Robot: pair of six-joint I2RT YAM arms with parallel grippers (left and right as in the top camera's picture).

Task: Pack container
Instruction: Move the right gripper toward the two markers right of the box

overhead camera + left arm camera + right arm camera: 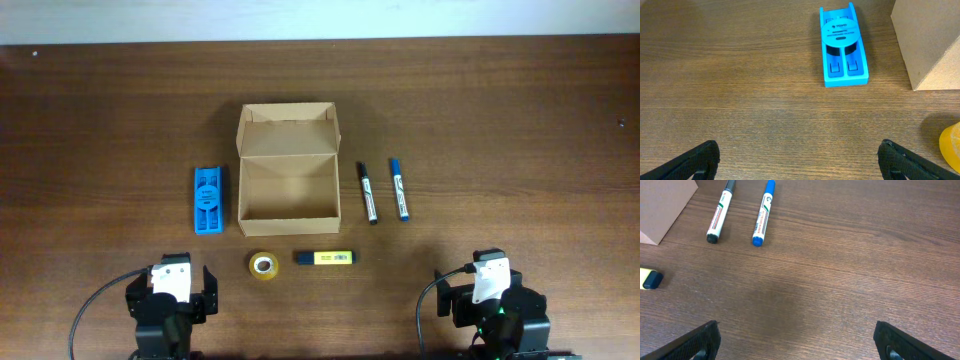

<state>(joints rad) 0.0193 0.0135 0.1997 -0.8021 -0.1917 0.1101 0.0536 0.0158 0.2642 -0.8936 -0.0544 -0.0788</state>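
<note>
Two wrist views are each showing only a slice of the table, while the overhead view is taking in everything at once.

At the far left, the left end effector is hovering with its fingers spread wide and gripping nothing. Ahead of it a blue plastic holder is lying flat. The left wrist view is revealing a round printed label on it that the overhead view is blurring.

Just right of the holder, the container is standing near the table's middle, its flap lid folded back away from the arms. Only the overhead view is looking inside, where plain cardboard floor is showing. The left wrist view is catching just one outer corner.

In front of the container, a tape roll and a yellow highlighter are lying near each other without touching.

Right of the container, a black marker and a blue marker are lying roughly parallel with a gap between them. The right wrist view is showing printing on their white barrels.

At the far right, the right end effector is hovering over bare table, fingers spread wide, holding nothing.
</note>
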